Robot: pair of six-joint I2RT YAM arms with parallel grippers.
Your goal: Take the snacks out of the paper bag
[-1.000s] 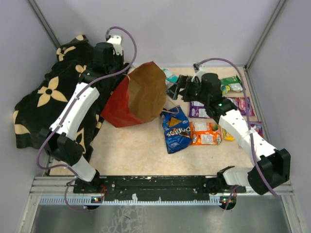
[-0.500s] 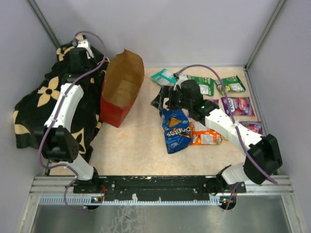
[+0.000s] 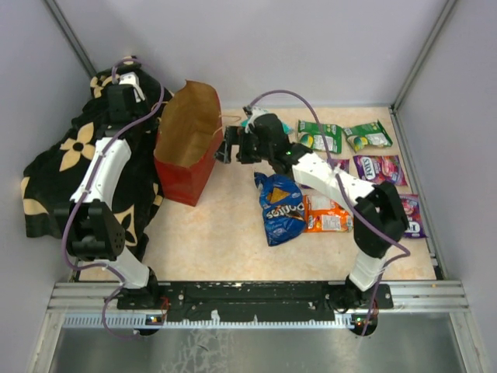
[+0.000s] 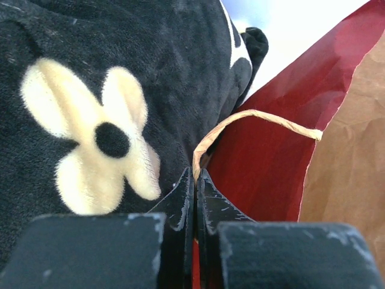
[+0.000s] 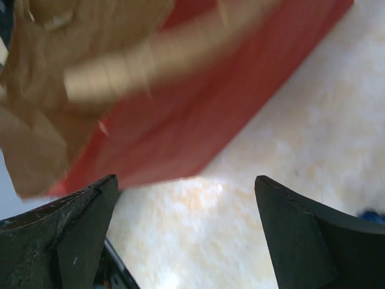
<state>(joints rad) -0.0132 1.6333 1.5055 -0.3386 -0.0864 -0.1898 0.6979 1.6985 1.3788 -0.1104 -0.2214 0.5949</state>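
Just beside bag (image 3: 183, 176) rim: R tool (image 3: 225, 151)

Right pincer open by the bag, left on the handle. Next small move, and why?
Probably raise the right pincer over the rim of the paper bag and dip it into the mouth. It stands open just outside the red wall, while the left pincer, shut on the cord handle, holds the bag upright. The bag's bottom isn't visible.

The red paper bag (image 3: 183, 176) has a matt, creased brown kraft lining, the black flower-patterned cloth blanket (image 4: 78, 72) is fuzzy, the blue foil snack packet (image 3: 280, 208) glossy.
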